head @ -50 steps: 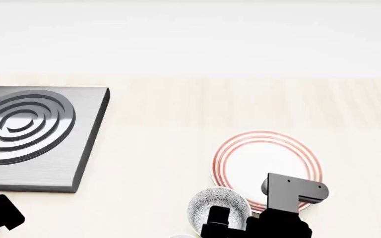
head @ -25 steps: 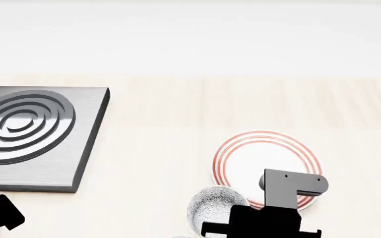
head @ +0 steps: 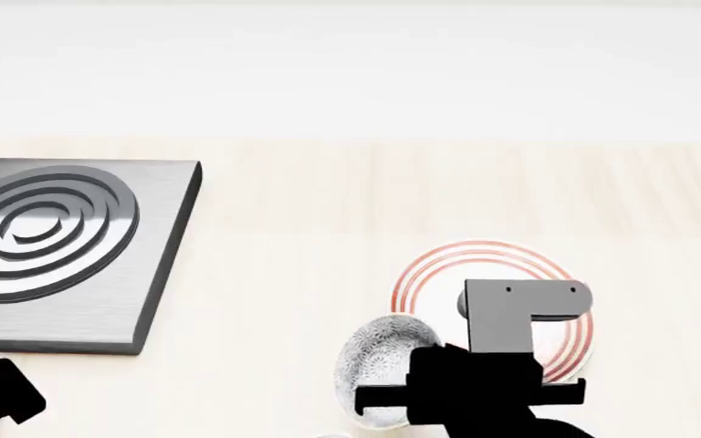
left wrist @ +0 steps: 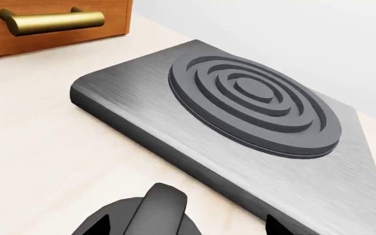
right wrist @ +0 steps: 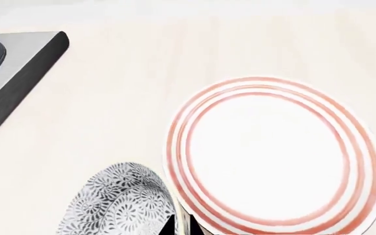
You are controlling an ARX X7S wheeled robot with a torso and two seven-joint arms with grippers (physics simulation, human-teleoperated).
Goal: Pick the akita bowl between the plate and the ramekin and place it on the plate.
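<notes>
Currently the pale wood counter (head: 326, 210) is filling every view. Head view is showing the brushed-metal burner slab (head: 65, 251) with raised rings at far left; left wrist view is looking at the same slab (left wrist: 240, 127) close up, plus a wooden drawer (left wrist: 51, 22) with a brass handle (left wrist: 47, 20) that no other view is catching.

Red-ringed plate (right wrist: 273, 156) is sitting empty in the right wrist view. In the head view the plate (head: 448, 274) is half covered by the right arm.

Speckled bowl (head: 381, 360) is sitting just beside the plate's near-left rim, tilted, its own right side hidden behind the arm. Right wrist view is showing the bowl (right wrist: 119, 205) cut off at the frame edge, with dark finger tips barely poking in beside its rim. Right gripper (head: 466, 397) is reading as a black mass; can't tell if it's clamping the bowl.

Left gripper (left wrist: 155, 215) is only partly in frame, low over bare counter near the slab; finger spread not readable. Ramekin isn't identifiable.
</notes>
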